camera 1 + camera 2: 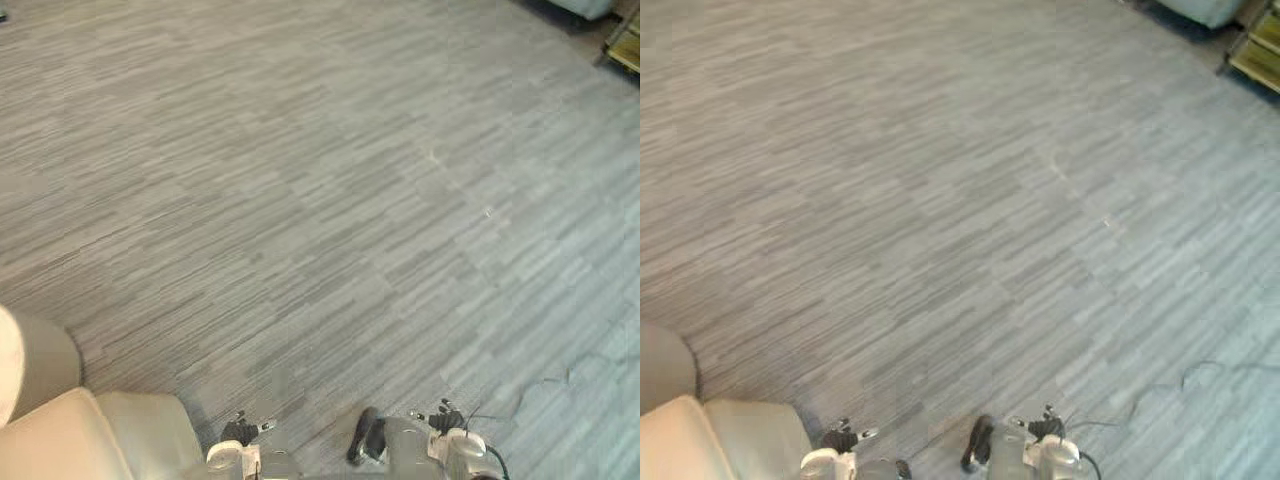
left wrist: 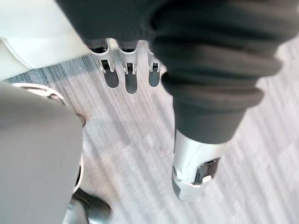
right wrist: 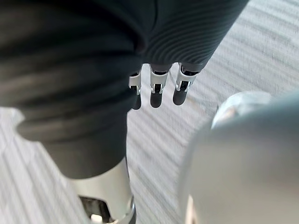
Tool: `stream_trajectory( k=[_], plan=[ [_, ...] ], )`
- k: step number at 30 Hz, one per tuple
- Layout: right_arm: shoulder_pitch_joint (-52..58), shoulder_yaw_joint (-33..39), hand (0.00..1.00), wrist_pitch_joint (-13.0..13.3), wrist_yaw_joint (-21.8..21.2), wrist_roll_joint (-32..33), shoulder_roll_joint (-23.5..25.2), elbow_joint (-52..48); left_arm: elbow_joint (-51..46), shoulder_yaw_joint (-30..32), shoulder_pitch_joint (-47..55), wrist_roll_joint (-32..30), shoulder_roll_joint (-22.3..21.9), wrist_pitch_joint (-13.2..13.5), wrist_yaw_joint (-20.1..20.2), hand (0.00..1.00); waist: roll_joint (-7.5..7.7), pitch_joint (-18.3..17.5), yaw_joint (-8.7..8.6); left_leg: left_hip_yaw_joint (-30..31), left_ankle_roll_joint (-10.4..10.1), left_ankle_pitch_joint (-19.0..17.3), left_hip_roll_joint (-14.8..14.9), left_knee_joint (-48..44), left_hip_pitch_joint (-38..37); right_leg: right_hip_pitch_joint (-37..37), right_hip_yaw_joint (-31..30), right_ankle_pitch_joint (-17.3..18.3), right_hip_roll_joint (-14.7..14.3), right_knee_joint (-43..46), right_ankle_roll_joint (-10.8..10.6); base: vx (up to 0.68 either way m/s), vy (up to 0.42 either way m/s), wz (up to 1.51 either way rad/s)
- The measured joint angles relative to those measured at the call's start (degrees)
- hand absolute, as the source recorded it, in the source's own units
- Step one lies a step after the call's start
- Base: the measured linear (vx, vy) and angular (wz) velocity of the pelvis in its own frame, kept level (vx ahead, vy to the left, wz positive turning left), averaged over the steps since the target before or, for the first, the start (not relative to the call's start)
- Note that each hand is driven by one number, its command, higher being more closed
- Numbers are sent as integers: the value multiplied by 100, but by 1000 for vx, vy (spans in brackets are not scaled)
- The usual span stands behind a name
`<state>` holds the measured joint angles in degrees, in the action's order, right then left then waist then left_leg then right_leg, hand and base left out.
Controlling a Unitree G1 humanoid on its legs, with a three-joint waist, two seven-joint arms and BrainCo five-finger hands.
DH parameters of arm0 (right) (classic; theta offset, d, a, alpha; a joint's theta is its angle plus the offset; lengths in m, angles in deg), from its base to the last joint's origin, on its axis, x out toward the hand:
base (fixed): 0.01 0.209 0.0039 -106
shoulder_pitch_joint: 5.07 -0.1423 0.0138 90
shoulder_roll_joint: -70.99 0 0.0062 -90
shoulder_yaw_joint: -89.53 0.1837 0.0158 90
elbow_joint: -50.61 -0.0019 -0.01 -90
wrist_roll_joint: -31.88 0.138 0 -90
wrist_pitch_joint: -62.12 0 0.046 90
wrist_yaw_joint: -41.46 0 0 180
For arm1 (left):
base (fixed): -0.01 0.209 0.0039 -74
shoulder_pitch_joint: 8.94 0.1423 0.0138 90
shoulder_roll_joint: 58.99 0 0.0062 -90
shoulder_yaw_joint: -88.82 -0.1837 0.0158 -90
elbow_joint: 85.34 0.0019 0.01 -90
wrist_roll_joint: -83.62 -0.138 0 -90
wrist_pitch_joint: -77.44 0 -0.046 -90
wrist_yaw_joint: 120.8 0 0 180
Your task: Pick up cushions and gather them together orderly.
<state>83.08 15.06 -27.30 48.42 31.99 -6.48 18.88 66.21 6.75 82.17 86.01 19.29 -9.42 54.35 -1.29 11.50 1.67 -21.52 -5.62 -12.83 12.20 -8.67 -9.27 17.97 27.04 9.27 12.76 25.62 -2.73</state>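
A cream armchair stands at the carpet's [image 1: 330, 200] near left edge, close to the left hand [image 2: 126, 28], whose fingers hang straight and relaxed, holding nothing. The right hand [image 3: 158, 91] hangs over bare carpet, its fingers equally straight and empty.

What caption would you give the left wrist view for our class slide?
Left hand hangs open and empty over grey carpet, a cream armchair standing just beyond it.

Soft, even light is falling across the grey carpet floor [image 1: 320, 200], lying slightly paler toward the right. The cream armchair [image 1: 70, 440] is glowing bright, almost washing out in the left wrist view, with a thin shadow edging it.
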Motion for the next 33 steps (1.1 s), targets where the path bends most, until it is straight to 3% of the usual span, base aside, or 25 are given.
stream_trajectory(
  k=[1,2,3,4,5,6,7,9,12,13,15,16,17,18,19,21,22,23,24,25,26,28,30,32,33],
  plan=[
    [124,0,0,0,3,1,101,21,-14,0,63,-10,143,7,-3,0,290,-102,-9,21,-192,12,-12,45,-217,-22,-162,-532,194,-306,75,300,-463,-37],
    [118,6,0,3,-8,30,100,25,21,16,54,-15,159,7,-16,0,304,-124,-12,49,-328,-37,96,9,-289,1,-180,-340,140,-80,-32,382,-653,-35],
    [59,2,0,27,16,42,79,48,49,17,46,-20,155,17,-1,0,147,-130,-91,193,-516,43,471,-445,-171,-9,-151,-6,-139,103,104,376,-693,-31],
    [49,2,0,48,25,68,49,77,11,12,38,-14,59,30,0,0,106,-136,-144,453,-634,234,734,-1266,237,-53,-141,184,-325,76,173,368,-667,-36],
    [46,6,0,58,38,144,14,80,-35,54,14,5,-72,30,11,0,-11,-70,-141,826,-336,524,993,-2355,734,-235,-160,283,-572,-103,245,250,-407,-31],
    [44,-4,0,62,46,196,6,85,-59,148,13,12,-113,32,8,0,-68,-41,-134,945,-139,679,1101,-2789,926,-347,-179,293,-680,-201,276,261,-300,-52],
    [12,-14,0,40,75,243,-82,167,-166,163,13,1,-151,65,8,0,-207,62,-94,1302,-34,435,1237,-4172,1426,-803,-237,323,-956,-473,412,352,-307,-60],
    [49,-47,0,39,94,254,-102,251,-291,147,7,3,-130,121,7,0,-137,143,-77,1459,-200,37,939,-4865,1793,-1426,-426,379,-1102,-824,506,425,-278,-57],
    [6,10,0,42,114,424,-104,332,-542,92,-14,8,-191,171,17,0,-58,188,-29,1183,-65,-291,262,-4177,2413,-2161,-771,369,-1194,-1501,491,444,-166,-57],
    [10,73,0,43,120,488,-95,336,-595,82,-59,4,-205,159,20,0,-15,202,13,1145,-63,-288,-126,-3196,2615,-2338,-912,365,-1177,-1677,483,405,-31,-65],
    [3,188,0,50,149,493,-74,334,-621,101,-57,7,-213,150,6,0,0,225,90,1336,50,-11,-582,-1737,2830,-2549,-1148,375,-1180,-1952,469,425,28,-77],
    [30,261,0,42,193,493,-4,334,-676,173,-68,34,-248,150,2,0,31,232,210,1588,80,687,-824,-889,2888,-2714,-1364,401,-1165,-2152,366,364,79,-67],
    [42,260,0,42,206,492,10,332,-695,178,-61,36,-253,150,0,0,44,224,243,1625,62,898,-857,-760,2854,-2752,-1424,405,-1166,-2199,357,472,91,-92],
    [86,246,0,44,223,491,123,319,-700,191,-70,35,-230,149,-10,0,175,188,309,1611,392,1179,-1031,-695,2724,-2861,-1697,489,-1038,-2288,220,528,69,-58],
    [59,249,0,42,209,491,250,242,-705,212,-97,20,-168,140,12,0,294,214,197,1548,521,937,-1069,-1027,2751,-2875,-1784,498,-922,-2143,191,646,91,-64],
    [183,250,0,47,207,490,368,33,-696,236,-95,22,-162,133,-5,0,310,202,261,1260,567,502,-918,-1437,2593,-2678,-2103,552,-860,-1296,107,589,118,-61],
    [199,235,0,49,194,490,402,-49,-648,210,-87,17,-164,112,0,0,313,202,301,1089,583,198,-856,-1462,2257,-2271,-2219,541,-801,-50,21,399,106,-67],
    [205,228,0,49,191,490,410,-76,-624,208,-90,15,-163,104,1,0,315,202,294,1081,594,111,-857,-1439,2166,-2135,-2208,490,-764,301,-80,467,118,-72],
    [209,219,0,91,175,491,404,-163,-560,186,-95,9,-112,54,-4,0,338,211,204,995,622,-206,-884,-1415,1767,-1433,-2122,193,-510,2029,-543,467,59,-36],
    [213,208,0,101,162,490,366,-192,-440,109,-87,7,-60,-20,-18,0,341,208,126,957,627,-410,-876,-1389,1380,-1053,-2031,355,-390,2752,-475,566,59,-29],
    [227,189,0,101,158,491,355,-212,-406,95,-84,7,-53,-23,-20,0,337,208,113,933,628,-431,-876,-1322,1245,-962,-1923,433,-351,2841,-414,591,8,-12],
    [245,109,0,107,140,492,304,-247,-347,92,-45,6,-59,-27,-31,0,285,211,94,737,611,-444,-754,-711,401,-476,-1097,783,-222,2201,-23,501,-41,-16],
    [186,107,0,112,140,492,269,-242,-343,77,-28,6,-65,-27,-30,0,236,210,70,629,596,-435,-598,-402,75,-124,-650,732,-293,1337,66,509,-81,-16],
    [130,88,0,113,142,506,229,-231,-299,-9,-29,2,-51,-28,-30,0,210,224,24,595,526,-396,-481,-97,-232,225,-547,69,-534,-140,147,527,-142,-6],
    [131,67,0,109,145,500,211,-228,-240,-6,-33,-3,-41,-33,-28,0,255,219,-33,617,299,-371,-490,17,-490,223,-642,-630,-673,-1229,201,462,-174,5]
  ],
)
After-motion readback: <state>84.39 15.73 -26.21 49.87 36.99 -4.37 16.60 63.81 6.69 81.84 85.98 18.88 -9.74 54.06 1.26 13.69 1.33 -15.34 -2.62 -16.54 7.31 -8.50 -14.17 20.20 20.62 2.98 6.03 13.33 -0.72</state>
